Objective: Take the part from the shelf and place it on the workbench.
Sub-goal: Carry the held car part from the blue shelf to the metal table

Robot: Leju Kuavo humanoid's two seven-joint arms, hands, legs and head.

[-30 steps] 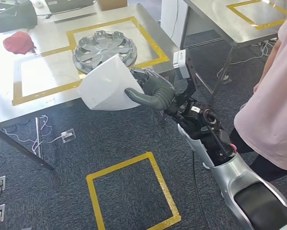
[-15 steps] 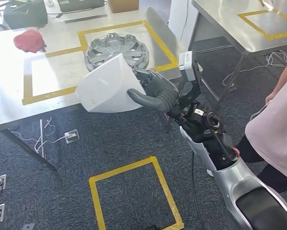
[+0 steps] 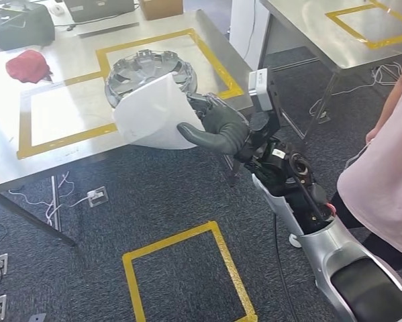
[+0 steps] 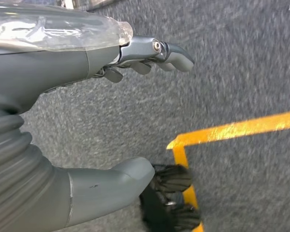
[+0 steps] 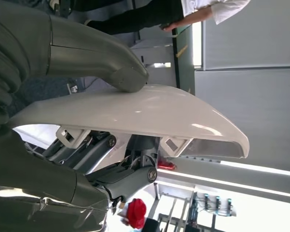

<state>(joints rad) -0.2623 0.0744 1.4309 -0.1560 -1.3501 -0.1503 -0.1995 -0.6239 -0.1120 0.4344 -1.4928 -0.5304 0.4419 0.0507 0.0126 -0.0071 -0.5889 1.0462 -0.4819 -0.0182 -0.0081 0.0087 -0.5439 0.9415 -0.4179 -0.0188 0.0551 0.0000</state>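
1. Head view showed the right hand [image 3: 216,127] holding the white part [image 3: 153,121], thumb pressed on its near face and the other fingers wrapped behind it, so the part jutted out beyond the fingertips toward the workbench [image 3: 62,144].
2. The part hung over the workbench's near edge, just past the yellow tape frame [image 3: 62,137] and in front of the hubcap [image 3: 147,67]; whether it touched the surface could not be told.
3. Its long axis ran away from the palm, roughly along the line of the forearm, tilted against the bench top.
4. My judgement: setting it down turned on lowering that far end beyond the fingers onto the bench before the hand let go.
5. The right hand was the nearer one by far; the left hand [image 4: 99,111] held nothing, thumb and fingers apart, over carpet [image 4: 245,63] beside a yellow floor line [image 4: 238,128].
6. Right wrist view [image 5: 136,113] added the part's curved shell profile and the mounting tabs on its underside, hidden from the head view, which alone placed the bench.
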